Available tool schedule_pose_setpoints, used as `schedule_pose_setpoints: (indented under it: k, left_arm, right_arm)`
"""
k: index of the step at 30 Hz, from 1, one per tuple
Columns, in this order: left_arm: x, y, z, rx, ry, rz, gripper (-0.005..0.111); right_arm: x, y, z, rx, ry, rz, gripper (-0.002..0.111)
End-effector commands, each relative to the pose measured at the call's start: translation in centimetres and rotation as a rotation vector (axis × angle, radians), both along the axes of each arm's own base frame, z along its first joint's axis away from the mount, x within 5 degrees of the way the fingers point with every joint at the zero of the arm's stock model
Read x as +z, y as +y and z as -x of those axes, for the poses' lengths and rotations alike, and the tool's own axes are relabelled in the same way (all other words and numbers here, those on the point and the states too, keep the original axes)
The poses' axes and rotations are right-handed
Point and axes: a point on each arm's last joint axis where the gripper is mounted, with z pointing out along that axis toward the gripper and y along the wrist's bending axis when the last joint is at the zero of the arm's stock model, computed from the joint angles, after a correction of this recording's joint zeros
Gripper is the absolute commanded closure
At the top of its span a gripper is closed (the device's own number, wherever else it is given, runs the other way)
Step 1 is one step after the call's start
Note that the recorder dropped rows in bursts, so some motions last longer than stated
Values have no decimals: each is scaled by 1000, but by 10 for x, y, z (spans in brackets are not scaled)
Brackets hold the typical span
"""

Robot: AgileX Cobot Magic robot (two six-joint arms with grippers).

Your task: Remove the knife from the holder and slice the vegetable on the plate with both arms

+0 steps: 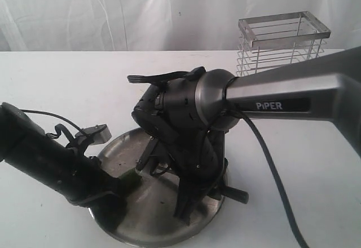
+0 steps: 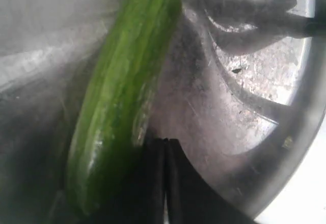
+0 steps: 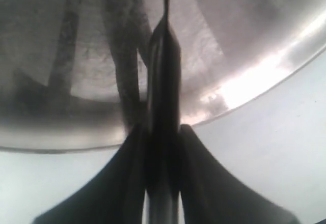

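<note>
The green vegetable (image 2: pixel 122 107) lies lengthwise on the steel plate (image 2: pixel 265 81); only a small green patch (image 1: pixel 133 177) shows in the exterior view. My left gripper (image 2: pixel 165 145) is shut, its two black fingers pressed together right against the vegetable's side. It sits low on the plate's left part (image 1: pixel 121 189). My right gripper (image 3: pixel 163 132) is shut on the black knife (image 3: pixel 164 76), whose blade reaches edge-on over the plate (image 3: pixel 76 56). In the exterior view the right gripper (image 1: pixel 189 200) points down onto the plate (image 1: pixel 146 228), and the knife's handle sticks out to the right of it.
The wire holder (image 1: pixel 282 42) stands at the back right of the white table with nothing visible in it. The grey PiPER forearm (image 1: pixel 293 98) and its cable (image 1: pixel 276 186) cross the right side. The left arm (image 1: pixel 45 158) lies along the front left.
</note>
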Motion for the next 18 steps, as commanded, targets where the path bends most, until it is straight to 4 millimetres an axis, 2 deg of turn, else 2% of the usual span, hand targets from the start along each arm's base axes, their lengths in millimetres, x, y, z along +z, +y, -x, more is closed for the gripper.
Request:
schedule_pose_setpoints:
  k: [1,6,10,13,18]
  left_arm:
    - [-2,0,-1,-3,-6,-3,107]
    - [14,-7,-9,-68,-21,63,107]
    - [34,-8,-13,-107,-92,72,107]
    - [51,-5,-13,-124,-175,43,107]
    - [67,4,-9,-110,-237,-57,107]
  right_arm:
    - [4,-2,-2,3,-27,17,108]
    - [4,-2,-2,-16,-29,10,108]
    - [11,-2,-1,-23,-37,-10,108]
    - [21,-3,0,-51,-69,-44,108]
    - [33,-1,-1,-116,-104,-146,108]
